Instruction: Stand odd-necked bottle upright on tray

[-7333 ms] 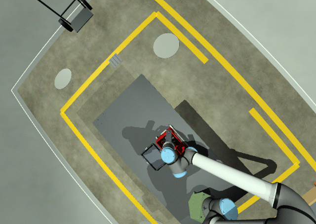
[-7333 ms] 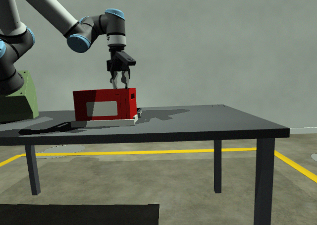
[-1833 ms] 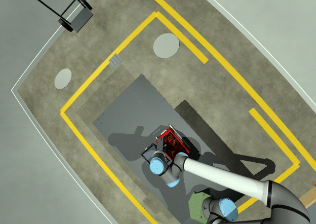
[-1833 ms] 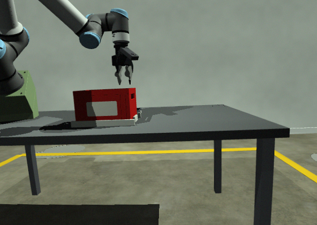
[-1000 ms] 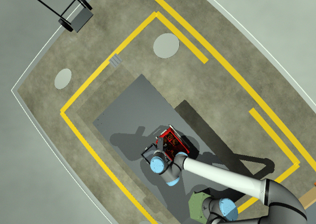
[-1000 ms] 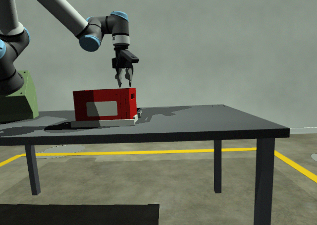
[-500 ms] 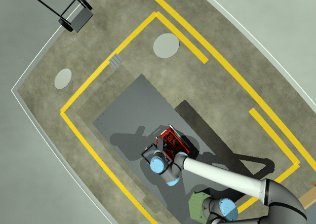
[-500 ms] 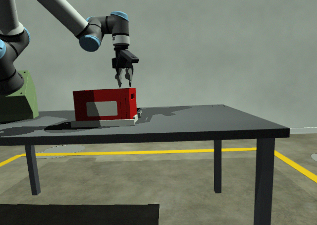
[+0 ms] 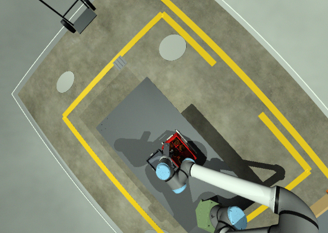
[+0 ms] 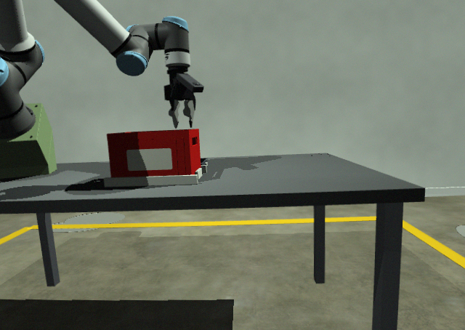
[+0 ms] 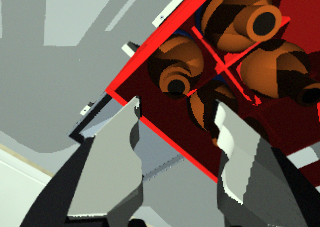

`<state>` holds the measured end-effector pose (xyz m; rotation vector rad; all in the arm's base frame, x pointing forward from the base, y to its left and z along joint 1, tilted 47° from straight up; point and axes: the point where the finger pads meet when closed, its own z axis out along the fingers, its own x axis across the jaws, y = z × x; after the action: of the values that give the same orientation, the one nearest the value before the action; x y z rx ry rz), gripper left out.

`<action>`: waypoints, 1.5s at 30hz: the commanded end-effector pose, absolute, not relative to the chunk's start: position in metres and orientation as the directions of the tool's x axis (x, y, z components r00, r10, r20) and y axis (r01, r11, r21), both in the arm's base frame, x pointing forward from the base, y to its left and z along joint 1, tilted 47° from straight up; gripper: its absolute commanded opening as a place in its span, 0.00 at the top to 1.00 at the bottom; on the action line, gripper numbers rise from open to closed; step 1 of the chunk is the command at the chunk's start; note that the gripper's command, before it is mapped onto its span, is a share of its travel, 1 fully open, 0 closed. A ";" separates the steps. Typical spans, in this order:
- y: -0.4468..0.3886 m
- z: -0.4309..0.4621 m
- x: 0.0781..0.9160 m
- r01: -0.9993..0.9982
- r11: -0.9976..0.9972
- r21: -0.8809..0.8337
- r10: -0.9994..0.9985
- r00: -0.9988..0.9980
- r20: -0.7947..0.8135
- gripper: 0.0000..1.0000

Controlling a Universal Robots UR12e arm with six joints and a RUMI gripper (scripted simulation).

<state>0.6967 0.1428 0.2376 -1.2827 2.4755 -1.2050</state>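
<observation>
My fingers [image 10: 183, 126] stand partly open, nothing held, just above the crate [image 9: 191, 153] [image 10: 150, 139] [image 11: 165, 137]; nearest bottles lie slightly crateward, necks up.

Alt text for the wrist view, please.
Two fingers of an open, empty gripper reach over the near wall of a red crate. Brown bottles stand inside between red dividers, partly shadowed; one is partly behind the right-hand fingertip.
</observation>
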 end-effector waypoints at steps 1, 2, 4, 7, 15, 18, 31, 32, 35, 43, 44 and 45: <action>0.143 0.238 0.697 -0.645 0.330 -0.689 -0.728 -0.639 0.249 0.62; 0.143 0.238 0.697 -0.645 0.330 -0.689 -0.728 -0.639 0.249 0.62; 0.143 0.238 0.697 -0.645 0.330 -0.689 -0.728 -0.639 0.249 0.62; 0.143 0.239 0.698 -0.645 0.330 -0.689 -0.728 -0.639 0.249 0.62; 0.142 0.242 0.700 -0.645 0.330 -0.689 -0.728 -0.639 0.249 0.62; 0.142 0.242 0.700 -0.645 0.330 -0.689 -0.728 -0.639 0.249 0.62; 0.142 0.242 0.700 -0.645 0.330 -0.689 -0.728 -0.639 0.249 0.62; 0.142 0.242 0.700 -0.645 0.330 -0.689 -0.728 -0.639 0.249 0.62; 0.142 0.242 0.700 -0.645 0.330 -0.689 -0.728 -0.639 0.249 0.62; 0.142 0.242 0.700 -0.645 0.330 -0.689 -0.728 -0.639 0.249 0.62; 0.142 0.242 0.700 -0.645 0.330 -0.689 -0.728 -0.639 0.249 0.62; 0.142 0.242 0.700 -0.645 0.330 -0.689 -0.728 -0.639 0.249 0.62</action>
<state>0.7002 0.1413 0.2411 -1.2827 2.4756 -1.2050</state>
